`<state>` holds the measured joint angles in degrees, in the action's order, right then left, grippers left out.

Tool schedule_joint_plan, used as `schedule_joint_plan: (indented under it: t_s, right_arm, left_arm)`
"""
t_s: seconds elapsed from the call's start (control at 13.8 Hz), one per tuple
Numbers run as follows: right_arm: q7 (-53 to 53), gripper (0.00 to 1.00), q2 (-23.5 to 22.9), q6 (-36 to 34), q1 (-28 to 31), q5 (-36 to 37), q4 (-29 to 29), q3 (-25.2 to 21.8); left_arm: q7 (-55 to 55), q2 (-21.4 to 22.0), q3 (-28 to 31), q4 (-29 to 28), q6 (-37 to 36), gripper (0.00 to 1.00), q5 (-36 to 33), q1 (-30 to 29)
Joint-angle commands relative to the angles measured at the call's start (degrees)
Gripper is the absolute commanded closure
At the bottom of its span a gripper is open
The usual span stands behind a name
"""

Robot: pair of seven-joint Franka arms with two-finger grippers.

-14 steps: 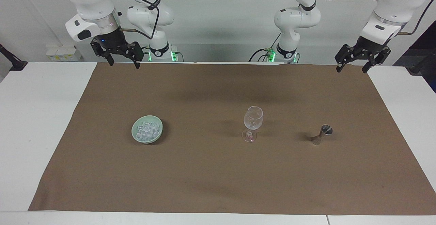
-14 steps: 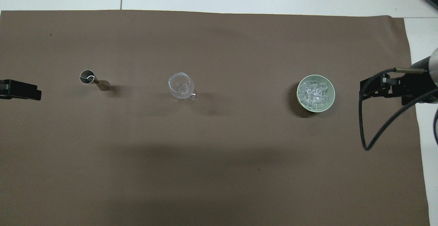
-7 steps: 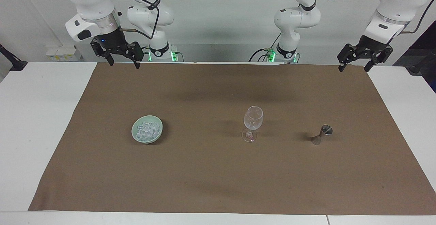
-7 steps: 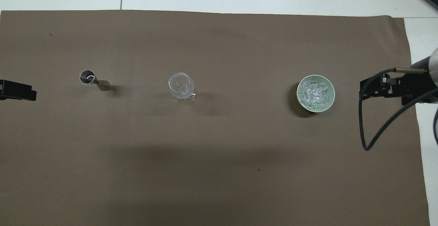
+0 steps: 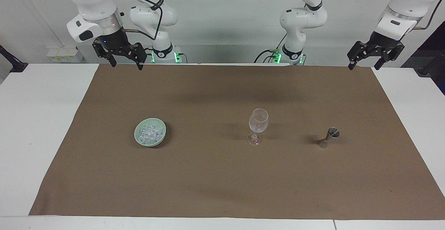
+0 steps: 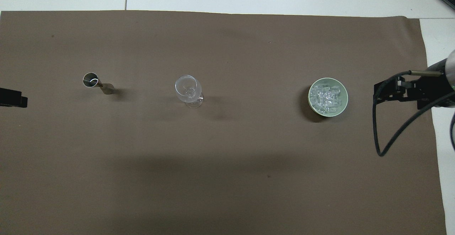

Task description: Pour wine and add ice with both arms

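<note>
An empty stemmed wine glass [image 5: 258, 121] [image 6: 188, 88] stands upright mid-cloth. Toward the right arm's end, a pale green bowl [image 5: 162, 134] [image 6: 343, 103] holds the heap of ice [image 5: 149, 133] [image 6: 326, 95]. A small metal jigger [image 5: 328, 137] [image 6: 95, 82] stands toward the left arm's end; I cannot tell what it holds, and wine is out of view. My right gripper [image 5: 126, 65] [image 6: 398, 92] hangs open and empty over the cloth's corner at the robots' side. High over the other corner, my left gripper [image 5: 363, 67] [image 6: 12, 98] is open and empty too.
A brown cloth [image 5: 222, 188] [image 6: 227, 178] covers most of the white table [image 5: 38, 118]. A black cable [image 6: 382, 146] loops down from the right arm. A dark stand [image 5: 12, 63] sits at the table's corner past the right arm.
My left gripper has risen and drawn back toward its own end of the table, sliding almost out of the overhead view. The right arm waits unmoved.
</note>
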<state>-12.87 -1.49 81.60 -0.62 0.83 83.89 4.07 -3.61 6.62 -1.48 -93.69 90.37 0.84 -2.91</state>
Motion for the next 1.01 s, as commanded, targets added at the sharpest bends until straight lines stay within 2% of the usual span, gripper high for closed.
schedule_joint_plan:
  t_s: [0.0, 0.79, 0.94]
  right_arm:
    - [1.1, 0.0, -0.5, -0.4, 0.6, -1.3, -0.9, 0.2]
    - [1.1, 0.0, -0.5, -0.4, 0.7, -1.2, -0.9, 0.2]
    - [1.1, 0.0, -0.5, -0.4, 0.7, -1.2, -0.9, 0.2]
  left_arm:
    - [0.4, 1.6, -0.1, 0.4, -1.1, 0.0, -0.8, -0.4]
    - [-0.3, 0.6, 0.1, 2.6, -0.3, 0.0, -0.5, -1.1]
    - [0.5, -0.9, 0.1, 2.1, 0.0, 0.0, -0.8, -1.1]
